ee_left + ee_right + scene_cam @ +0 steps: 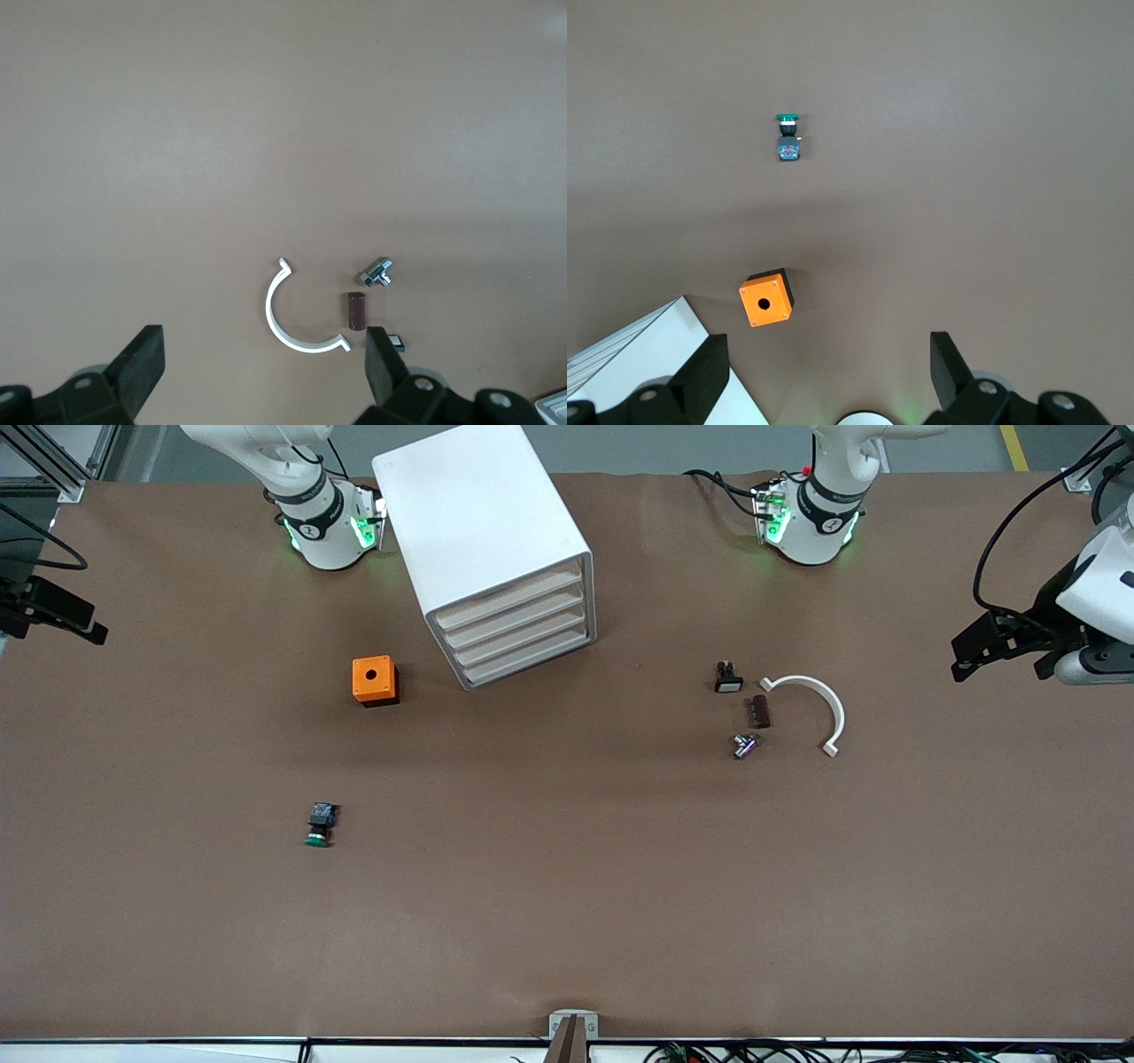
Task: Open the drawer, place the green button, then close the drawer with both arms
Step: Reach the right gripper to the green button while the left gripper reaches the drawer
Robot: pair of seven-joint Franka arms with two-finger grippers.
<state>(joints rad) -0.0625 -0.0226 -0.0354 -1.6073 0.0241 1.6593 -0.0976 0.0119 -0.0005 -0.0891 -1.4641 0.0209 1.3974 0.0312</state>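
The white cabinet [483,522] stands between the arm bases. All four drawers are shut, and they face the front camera. The button [321,824] lies on its side, nearer to the front camera than the orange box [375,680]; it also shows in the right wrist view [788,142]. My right gripper [824,376] is open and empty, high over the table, fingers [75,622] at the view's edge. My left gripper [263,372] is open and empty, high over the white arc [297,314], fingers [974,646] visible.
Toward the left arm's end lie a black white-faced switch [727,677], a brown piece [758,711], a small metal part [746,745] and the white arc [815,704]. The orange box [764,301] sits beside the cabinet [647,354].
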